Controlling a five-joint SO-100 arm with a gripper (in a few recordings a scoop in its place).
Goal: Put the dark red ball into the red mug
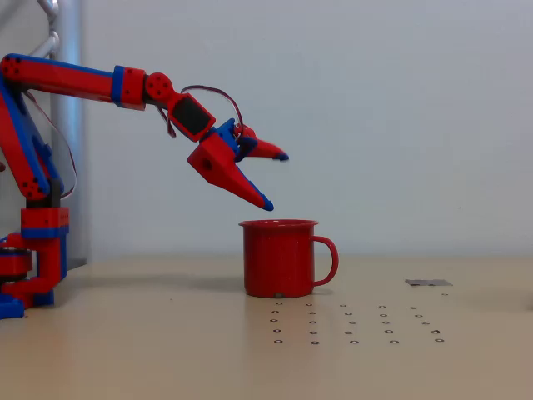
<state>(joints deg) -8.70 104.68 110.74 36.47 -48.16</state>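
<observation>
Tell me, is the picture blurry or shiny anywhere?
In the fixed view the light is soft and even; the red mug is fairly sharp, with a faint shine on its side and a soft shadow to its left on the table. The open gripper above it looks slightly soft.

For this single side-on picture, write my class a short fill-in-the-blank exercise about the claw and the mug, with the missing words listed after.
1. The claw hangs just above the red mug with its jaws ____.
2. The mug's handle points toward the ____ side of the fixed view.
3. The mug stands ____ on the table.
4. Between its fingers the claw holds ____.

Missing words: open; right; upright; nothing
</observation>
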